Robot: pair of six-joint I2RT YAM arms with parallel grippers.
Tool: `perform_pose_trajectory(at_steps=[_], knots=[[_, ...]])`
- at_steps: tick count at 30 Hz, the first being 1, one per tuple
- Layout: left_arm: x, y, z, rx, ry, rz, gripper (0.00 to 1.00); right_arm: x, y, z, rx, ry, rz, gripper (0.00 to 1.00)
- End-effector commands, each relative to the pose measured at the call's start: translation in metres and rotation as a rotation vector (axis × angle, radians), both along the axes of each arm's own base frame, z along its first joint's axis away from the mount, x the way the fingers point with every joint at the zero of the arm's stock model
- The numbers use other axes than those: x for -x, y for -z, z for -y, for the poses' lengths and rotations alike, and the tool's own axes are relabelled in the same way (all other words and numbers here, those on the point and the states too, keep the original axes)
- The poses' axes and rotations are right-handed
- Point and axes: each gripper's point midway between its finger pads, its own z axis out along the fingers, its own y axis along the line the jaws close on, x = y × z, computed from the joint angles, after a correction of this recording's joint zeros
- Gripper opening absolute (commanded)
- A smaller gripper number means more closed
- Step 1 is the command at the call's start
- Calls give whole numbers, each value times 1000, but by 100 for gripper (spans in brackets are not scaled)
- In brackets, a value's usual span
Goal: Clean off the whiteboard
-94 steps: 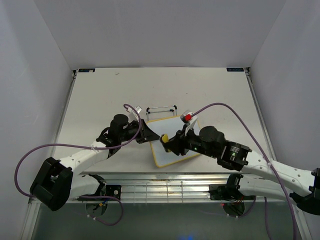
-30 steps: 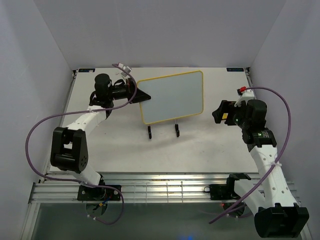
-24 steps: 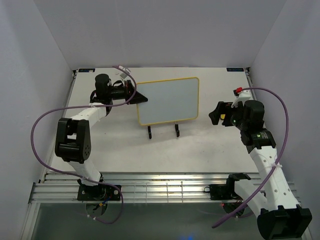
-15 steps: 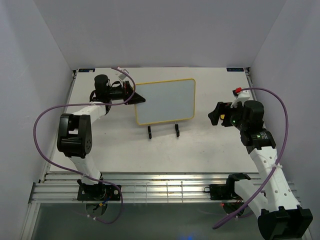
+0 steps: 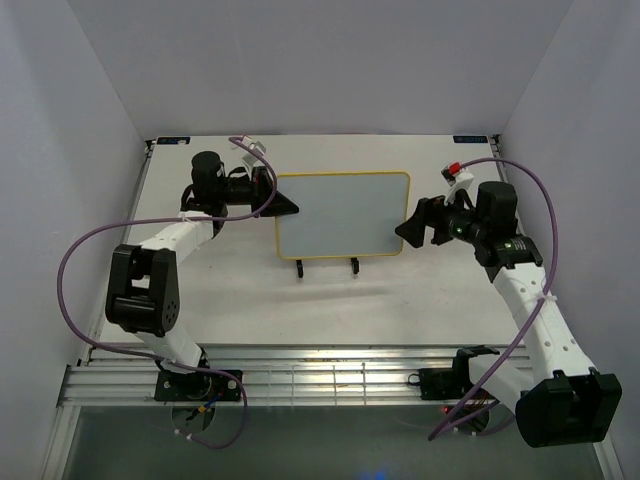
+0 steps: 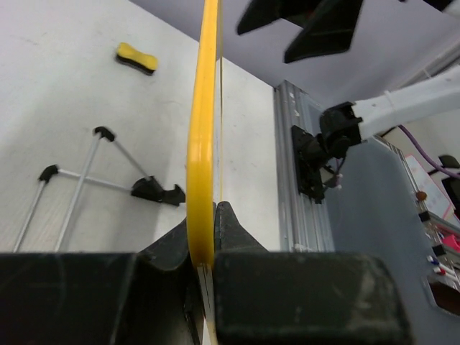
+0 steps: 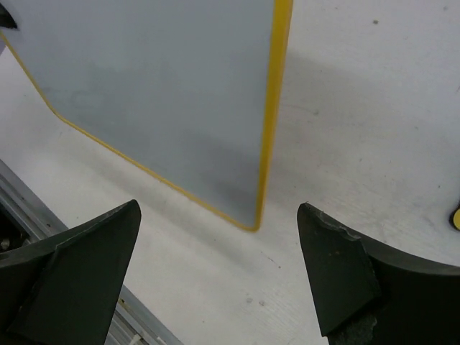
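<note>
On the table (image 5: 420, 300) nearest us, the silver wire stand (image 5: 325, 266) lies just below the whiteboard (image 5: 340, 215). We see the board held upright, its face plain, by the left gripper (image 5: 288, 207) pinched tight on the yellow frame's left edge. The right gripper (image 5: 405, 226) hovers just beside the right edge, jaws spread wide and clear of the frame, while a yellow eraser (image 6: 136, 58) lies on the table farther off.
</note>
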Motion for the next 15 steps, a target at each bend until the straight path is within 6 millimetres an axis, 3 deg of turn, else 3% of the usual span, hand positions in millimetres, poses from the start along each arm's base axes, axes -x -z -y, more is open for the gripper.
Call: perform_pose_trajectory(at_steps=[1,3,8,12,15], knots=[[38,-40,3,30,125,116,0,-5,-56,-12,-28,-117,156,96],[48,-44,2,32,162,123,0,-9,-71,-7,-21,-111,190,98],[63,-54,1,36,227,144,0,-16,-76,7,21,-70,188,98],[71,-63,0,37,264,165,0,4,-81,-13,-54,-227,193,97],[77,-69,3,39,285,185,0,33,-85,-36,-174,-443,178,88]])
